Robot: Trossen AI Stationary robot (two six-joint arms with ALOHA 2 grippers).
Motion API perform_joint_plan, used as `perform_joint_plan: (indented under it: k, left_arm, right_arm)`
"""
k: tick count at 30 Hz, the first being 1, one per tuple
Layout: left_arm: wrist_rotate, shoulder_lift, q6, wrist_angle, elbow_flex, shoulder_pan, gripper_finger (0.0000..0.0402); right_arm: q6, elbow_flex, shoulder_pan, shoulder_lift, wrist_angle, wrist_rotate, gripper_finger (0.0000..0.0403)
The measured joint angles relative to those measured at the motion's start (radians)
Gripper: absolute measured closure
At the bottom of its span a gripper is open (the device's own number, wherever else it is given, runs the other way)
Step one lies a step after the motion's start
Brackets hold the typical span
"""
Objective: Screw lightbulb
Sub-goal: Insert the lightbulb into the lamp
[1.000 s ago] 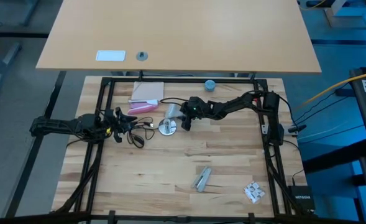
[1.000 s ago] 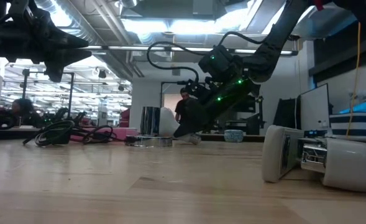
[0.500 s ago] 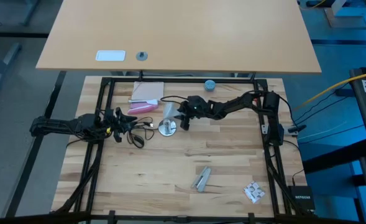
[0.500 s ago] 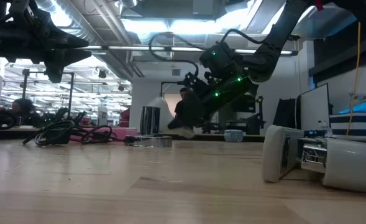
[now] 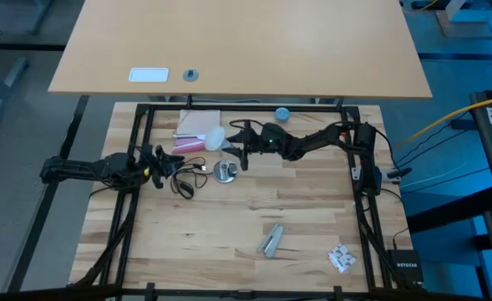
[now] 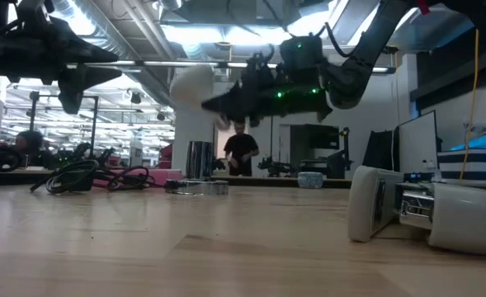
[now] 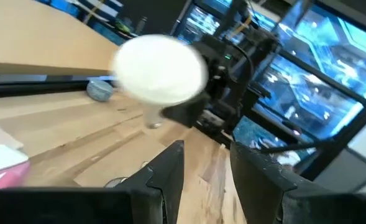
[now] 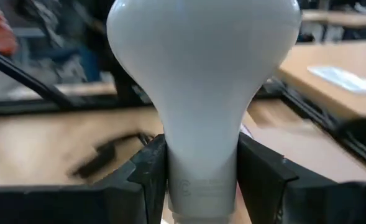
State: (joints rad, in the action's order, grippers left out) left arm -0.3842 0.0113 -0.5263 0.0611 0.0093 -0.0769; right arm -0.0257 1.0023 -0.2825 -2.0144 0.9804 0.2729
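Held the lightbulb (image 8: 202, 93) by its pale neck, between the two fingers (image 8: 146, 168) of the right gripper (image 5: 231, 144); globe pointed away from the wrist. Hung well clear of the bench (image 5: 229, 242), above its far middle, just beyond the flat shiny metal disc (image 5: 224, 172) and beside the pink pad (image 5: 195, 125). Seen level across the bench, floated as a white blob (image 6: 192, 86) high over the disc (image 6: 200, 187), arm stretched nearly flat.

Waited near the left edge, the left gripper (image 5: 158, 160), fingers (image 7: 165, 174) parted a narrow way and holding nothing, beside a tangle of black cable (image 5: 183, 180). Faced the bulb (image 7: 160, 68) from there.
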Motion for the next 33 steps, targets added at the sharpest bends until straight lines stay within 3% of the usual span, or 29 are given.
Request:
perform_joint_plan:
  k: [6, 9, 18, 25, 33]
  left_arm:
    - [-0.022, 0.018, -0.048, 0.016, 0.0, 0.0, 0.0279]
    - [-0.019, 0.085, -0.063, 0.1, 0.0, -0.002, 0.0279]
    - [-0.004, 0.535, 0.06, 0.525, 0.002, -0.03, 0.0279]
    - [-0.004, 0.867, 0.232, 0.815, 0.057, -0.051, 0.0279]
    - [-0.041, 1.058, 0.455, 0.881, 0.176, -0.053, 0.0279]
  right_arm:
    - [-0.073, 0.0, 0.001, 0.001, 0.106, 0.077, 0.0237]
    - [-0.098, 0.004, 0.003, 0.001, 0.121, 0.117, 0.0236]
    - [-0.097, 0.11, 0.023, 0.001, 0.116, 0.279, 0.0236]
    - [-0.05, 0.158, 0.021, 0.002, 0.063, 0.308, 0.0235]
    - [-0.048, 0.159, 0.029, 0.002, 0.027, 0.358, 0.0235]
